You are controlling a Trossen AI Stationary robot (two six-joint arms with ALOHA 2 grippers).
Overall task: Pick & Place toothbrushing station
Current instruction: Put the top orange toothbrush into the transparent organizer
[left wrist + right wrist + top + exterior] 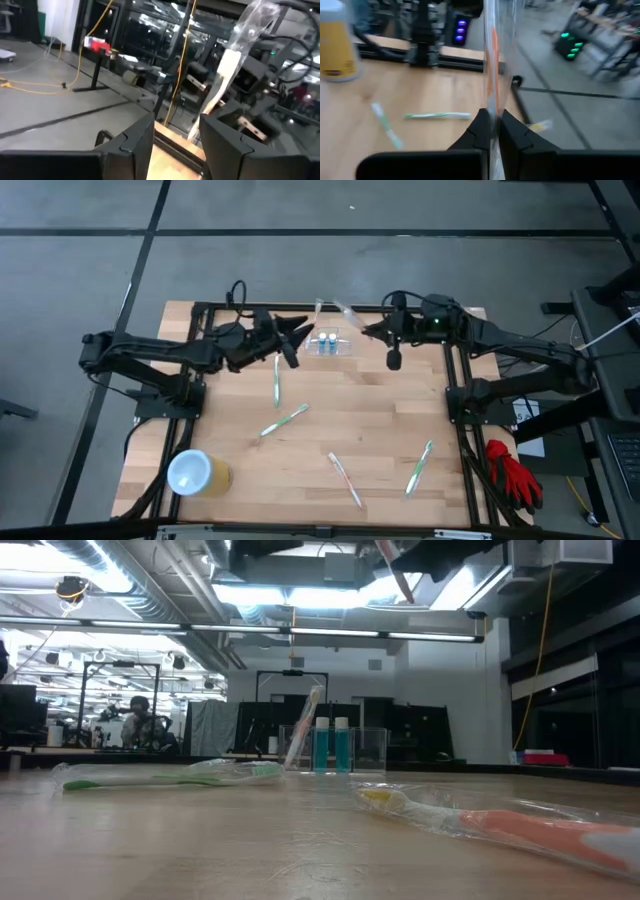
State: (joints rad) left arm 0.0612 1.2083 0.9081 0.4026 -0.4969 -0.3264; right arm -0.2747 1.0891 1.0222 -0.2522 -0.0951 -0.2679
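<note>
The toothbrushing station (331,345), a clear holder with two blue tubes, stands on the table's far middle (335,749). A toothbrush (303,728) leans in it. My right gripper (368,330) hovers just right of the station, shut on a wrapped toothbrush (346,310) with an orange handle (492,60). My left gripper (300,338) hovers just left of the station. It is open, points level toward the right arm, and has nothing between its fingers (177,137). The left wrist view shows the held toothbrush (231,70) ahead. My right gripper pinches the wrapped toothbrush (493,102) between its two fingers, over the clear wrapper. The fingers come from the table's right, pointing left and slightly down. The longer part rises slanting out of the fingertips, lifted clear of the table, and a short end of wrapper (494,160) runs back between the fingers.
Several wrapped toothbrushes lie loose on the wooden table: green ones (285,420) (419,467) (276,380) and an orange one (345,478). A yellow cup with a white top (196,472) stands at the near left. Red gloves (512,475) lie beyond the table's right edge.
</note>
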